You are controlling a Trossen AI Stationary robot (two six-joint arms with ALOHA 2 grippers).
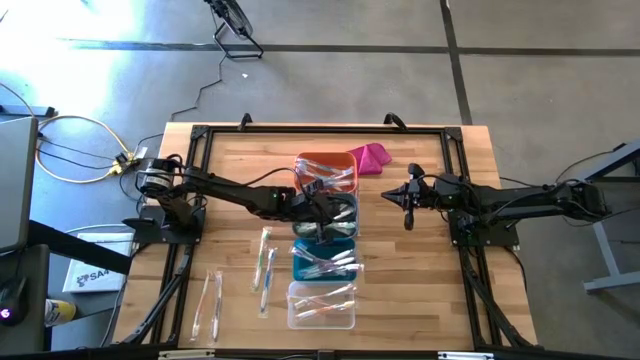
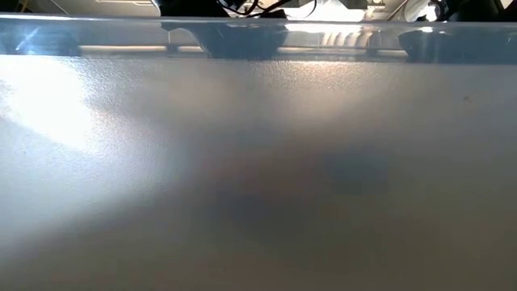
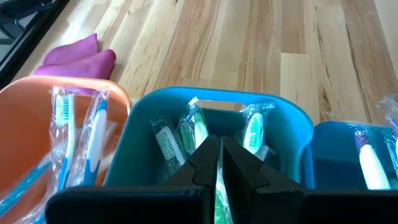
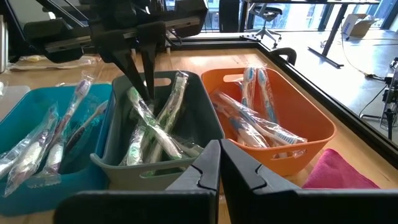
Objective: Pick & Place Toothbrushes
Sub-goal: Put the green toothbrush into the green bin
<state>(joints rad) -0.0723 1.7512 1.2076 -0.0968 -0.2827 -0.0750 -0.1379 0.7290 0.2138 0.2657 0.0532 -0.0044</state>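
Four bins stand in a row at the table's middle: orange [image 1: 325,165], grey [image 1: 345,215], teal [image 1: 325,262] and clear [image 1: 320,305], each with wrapped toothbrushes inside. My left gripper [image 4: 142,84] reaches slanting down into the grey bin [image 4: 124,165], shut on a green toothbrush [image 4: 140,106] in a clear wrapper. More green brushes [image 3: 252,130] lean against that bin's far wall. Several loose toothbrushes [image 1: 265,258] lie flat on the wood to the left. My right gripper [image 1: 408,197] waits shut above the table, right of the bins, touching nothing. My left gripper pinches the green toothbrush in its wrapper [image 3: 216,205] between its two fingers [image 4: 149,81], which come from above, slanting down into the grey bin. The brush reaches down from the fingertips among the other brushes; which part of it is held, the fingers hide.
A magenta cloth [image 1: 372,157] lies beside the orange bin's far right corner. A dark frame [image 1: 200,140] runs around the wooden table top. Bare wood lies between the bins and my right arm. The clear bin's wall [image 2: 258,162] fills the low view.
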